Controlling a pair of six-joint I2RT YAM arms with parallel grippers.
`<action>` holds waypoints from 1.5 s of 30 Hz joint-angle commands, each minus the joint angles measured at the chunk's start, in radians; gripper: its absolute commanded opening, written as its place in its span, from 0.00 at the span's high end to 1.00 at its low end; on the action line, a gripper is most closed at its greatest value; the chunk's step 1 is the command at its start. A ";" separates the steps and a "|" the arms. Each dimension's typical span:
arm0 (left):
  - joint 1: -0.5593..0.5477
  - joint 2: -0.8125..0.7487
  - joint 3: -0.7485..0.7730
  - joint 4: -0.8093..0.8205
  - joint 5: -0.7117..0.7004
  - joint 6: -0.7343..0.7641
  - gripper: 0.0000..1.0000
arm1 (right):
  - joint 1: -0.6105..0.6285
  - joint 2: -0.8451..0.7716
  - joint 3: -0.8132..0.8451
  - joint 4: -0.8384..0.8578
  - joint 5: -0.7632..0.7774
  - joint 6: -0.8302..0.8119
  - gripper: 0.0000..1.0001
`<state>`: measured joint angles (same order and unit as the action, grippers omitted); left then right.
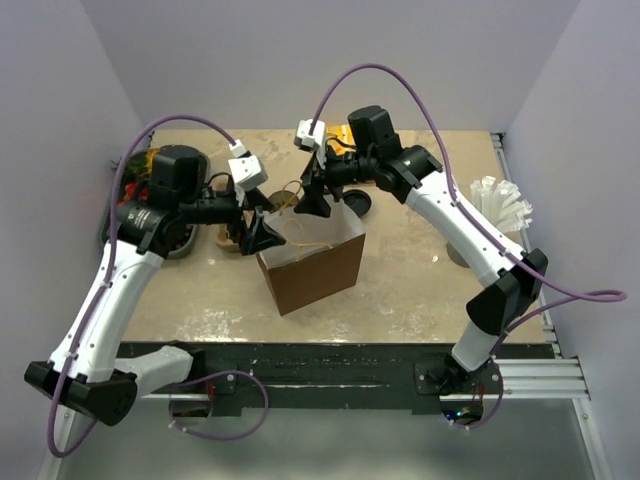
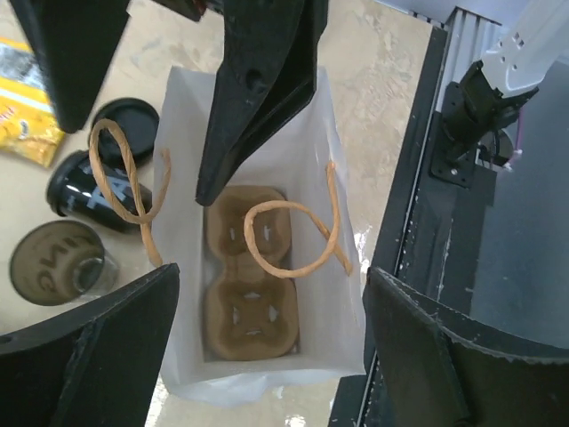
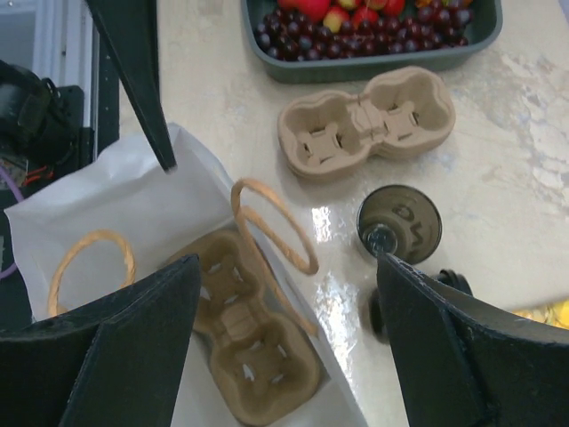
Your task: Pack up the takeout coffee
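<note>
A brown paper bag (image 1: pixel 310 262) stands open mid-table; its white inside (image 2: pixel 351 213) holds a cardboard cup carrier (image 2: pixel 247 285), which also shows from the right wrist (image 3: pixel 253 342). A black lidded coffee cup (image 2: pixel 93 182) lies on its side beside the bag, next to an upright dark cup (image 2: pixel 58 262) with lettering. My left gripper (image 2: pixel 271 276) hangs open over the bag's near end. My right gripper (image 3: pixel 289 262) hangs open over the far rim. Neither holds anything. The bag's twine handles (image 2: pixel 293 240) stand up between them.
A second cardboard carrier (image 3: pixel 364 120) lies on the table by a dark tray (image 3: pixel 373 62) of grapes and fruit. A yellow packet (image 2: pixel 27 124) sits past the cups. A holder of white straws (image 1: pixel 500 205) stands at the right edge.
</note>
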<state>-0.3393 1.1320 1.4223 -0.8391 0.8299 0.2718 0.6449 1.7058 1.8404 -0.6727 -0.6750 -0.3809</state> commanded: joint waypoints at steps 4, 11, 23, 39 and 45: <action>0.006 0.087 0.015 0.020 0.146 -0.039 0.25 | 0.001 -0.005 -0.003 0.176 -0.110 0.054 0.24; 0.006 0.152 0.017 0.054 0.258 -0.052 0.89 | 0.001 0.032 0.007 0.177 -0.169 0.082 0.73; 0.006 0.180 0.367 -0.100 0.278 0.040 1.00 | -0.001 -0.051 0.120 0.177 -0.126 0.226 1.00; 0.006 0.176 0.616 -0.134 0.271 0.018 1.00 | 0.001 0.064 0.582 0.070 -0.029 0.344 1.00; 0.006 0.178 0.615 -0.117 0.271 0.006 1.00 | 0.001 0.038 0.524 0.064 -0.018 0.336 1.00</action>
<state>-0.3393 1.3109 2.0106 -0.9745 1.0752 0.2981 0.6449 1.7496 2.3898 -0.6113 -0.7177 -0.0635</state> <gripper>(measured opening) 0.018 0.019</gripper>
